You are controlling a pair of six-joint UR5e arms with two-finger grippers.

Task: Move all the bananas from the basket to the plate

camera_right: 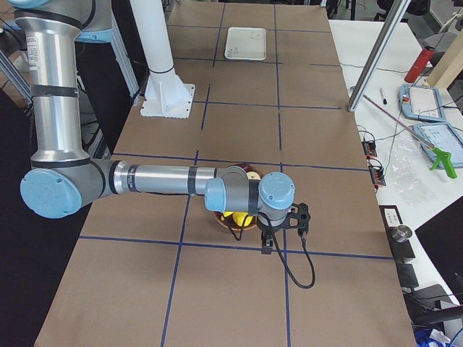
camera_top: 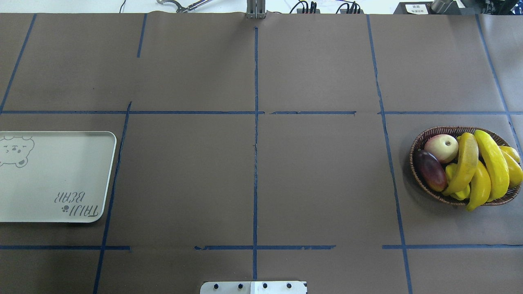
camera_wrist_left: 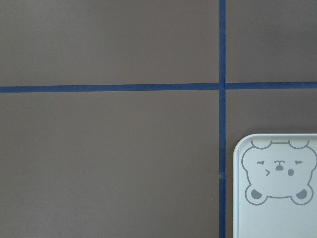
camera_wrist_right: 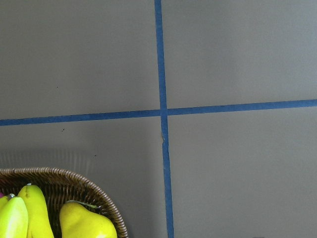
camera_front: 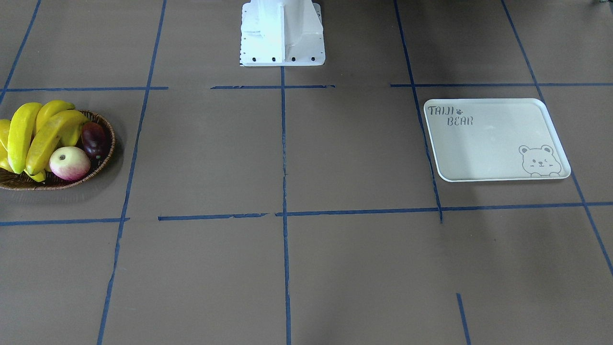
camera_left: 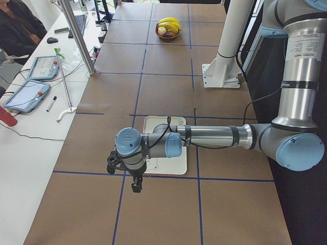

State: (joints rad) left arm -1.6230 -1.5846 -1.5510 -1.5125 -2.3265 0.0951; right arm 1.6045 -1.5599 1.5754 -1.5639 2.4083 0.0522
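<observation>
Several bright-yellow bananas (camera_top: 490, 163) lie piled in the brown wicker basket (camera_top: 433, 131) at the table's right end; they also show in the front view (camera_front: 28, 139). The white "TAIJI BEAR" plate (camera_top: 53, 175) lies at the left end with nothing on it. My left gripper (camera_left: 123, 176) hangs high over the table just beyond the plate (camera_left: 153, 122); it shows only in the left side view, so I cannot tell if it is open. My right gripper (camera_right: 284, 233) hangs above the basket's (camera_right: 217, 220) outer side; I cannot tell its state.
In the basket with the bananas are a pink-and-cream apple (camera_top: 441, 148), a dark purple fruit (camera_top: 430, 169) and a yellow pear (camera_top: 455, 179). The robot's white pedestal (camera_front: 282, 33) stands at the table's robot-side edge. Tablets (camera_left: 25, 94) and a metal pole (camera_left: 76, 35) stand on the operators' side.
</observation>
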